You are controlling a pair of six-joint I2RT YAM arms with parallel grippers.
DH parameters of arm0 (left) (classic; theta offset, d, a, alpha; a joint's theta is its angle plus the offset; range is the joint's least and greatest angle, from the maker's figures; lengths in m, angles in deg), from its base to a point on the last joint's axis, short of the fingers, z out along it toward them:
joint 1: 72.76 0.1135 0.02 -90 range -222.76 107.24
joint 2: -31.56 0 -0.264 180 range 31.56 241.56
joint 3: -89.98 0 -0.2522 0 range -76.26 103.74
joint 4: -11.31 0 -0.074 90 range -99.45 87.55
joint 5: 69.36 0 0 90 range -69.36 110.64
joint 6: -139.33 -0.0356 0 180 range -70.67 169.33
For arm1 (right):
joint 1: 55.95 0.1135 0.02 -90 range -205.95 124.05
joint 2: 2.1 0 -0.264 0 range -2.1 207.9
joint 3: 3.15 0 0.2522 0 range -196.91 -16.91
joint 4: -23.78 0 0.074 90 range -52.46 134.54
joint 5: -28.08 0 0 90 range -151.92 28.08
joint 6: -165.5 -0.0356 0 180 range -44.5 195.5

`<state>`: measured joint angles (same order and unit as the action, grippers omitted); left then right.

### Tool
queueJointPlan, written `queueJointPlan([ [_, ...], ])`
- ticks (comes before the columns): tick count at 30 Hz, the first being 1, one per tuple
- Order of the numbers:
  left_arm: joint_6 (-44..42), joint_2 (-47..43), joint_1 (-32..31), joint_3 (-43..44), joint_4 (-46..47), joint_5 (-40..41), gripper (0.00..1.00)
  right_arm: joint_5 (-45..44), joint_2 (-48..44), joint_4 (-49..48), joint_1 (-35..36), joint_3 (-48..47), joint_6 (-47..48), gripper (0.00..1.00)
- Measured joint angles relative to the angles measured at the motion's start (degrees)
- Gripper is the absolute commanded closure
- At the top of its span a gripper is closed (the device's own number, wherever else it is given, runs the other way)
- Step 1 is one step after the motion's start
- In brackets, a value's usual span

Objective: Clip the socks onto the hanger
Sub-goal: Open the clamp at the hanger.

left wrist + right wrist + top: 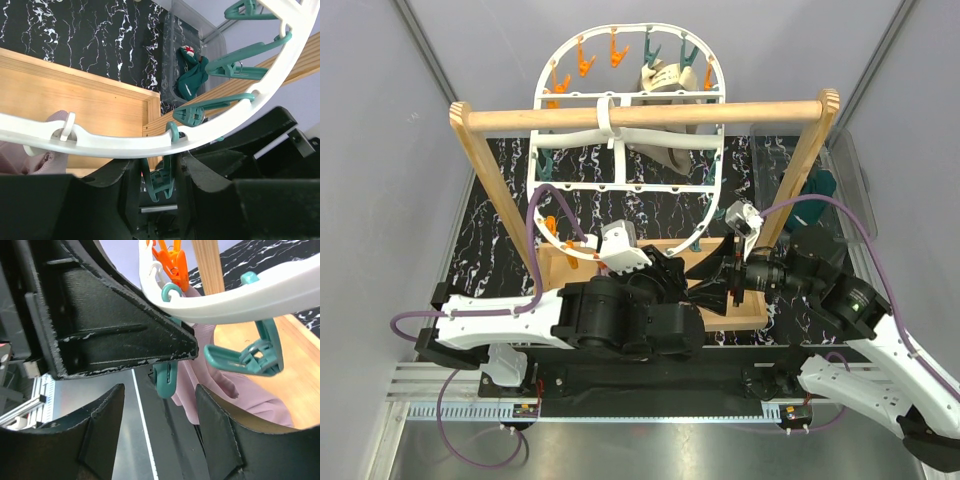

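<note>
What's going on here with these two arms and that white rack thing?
The robot is pegging socks onto a white hanger. The left gripper is shut on a teal clothespin at the hanger's near rim, where a pink sock hangs. The right gripper is open just beside that sock, holding nothing. A teal sock waits in a clear bin.

The left arm (495, 322) and right arm (880, 365) have white lower links, bulky black wrists, looping purple cables (820, 198) and matte black gripper fingers (102, 432).

White hanger (125, 144), teal clothespin (159, 182), mauve-pink sock (240, 395).
</note>
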<state>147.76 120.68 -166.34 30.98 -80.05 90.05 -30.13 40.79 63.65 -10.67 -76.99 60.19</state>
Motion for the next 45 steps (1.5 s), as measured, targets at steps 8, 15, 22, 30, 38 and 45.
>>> queueJointPlan([
  [8,-1.6,-0.2,-0.2,0.0,-0.2,0.0,1.0,-1.2,0.8,-0.5,0.0,0.6,-1.4,0.33],
  [15,-2.7,-0.2,-0.2,0.0,-0.2,0.0,1.0,-9.0,-4.0,5.5,0.0,-0.7,-3.3,0.32],
  [22,-2.9,-0.2,-0.2,0.0,-0.3,0.0,1.0,-29.9,-10.4,20.6,0.1,-6.6,-12.3,0.3],
  [30,-2.6,-0.5,-0.3,-0.2,-0.2,0.0,1.0,-57.2,-11.3,41.8,0.0,-15.6,-25.9,0.32],
  [38,-2.4,-1.2,-0.7,-0.9,-0.3,0.1,1.0,-80.5,-0.7,49.9,0.0,-23.6,-37.3,0.5],
  [45,-2.5,-2.4,-1.0,-2.2,-0.3,0.0,1.0,-90.4,5.3,50.5,0.0,-28.0,-38.2,0.5],
])
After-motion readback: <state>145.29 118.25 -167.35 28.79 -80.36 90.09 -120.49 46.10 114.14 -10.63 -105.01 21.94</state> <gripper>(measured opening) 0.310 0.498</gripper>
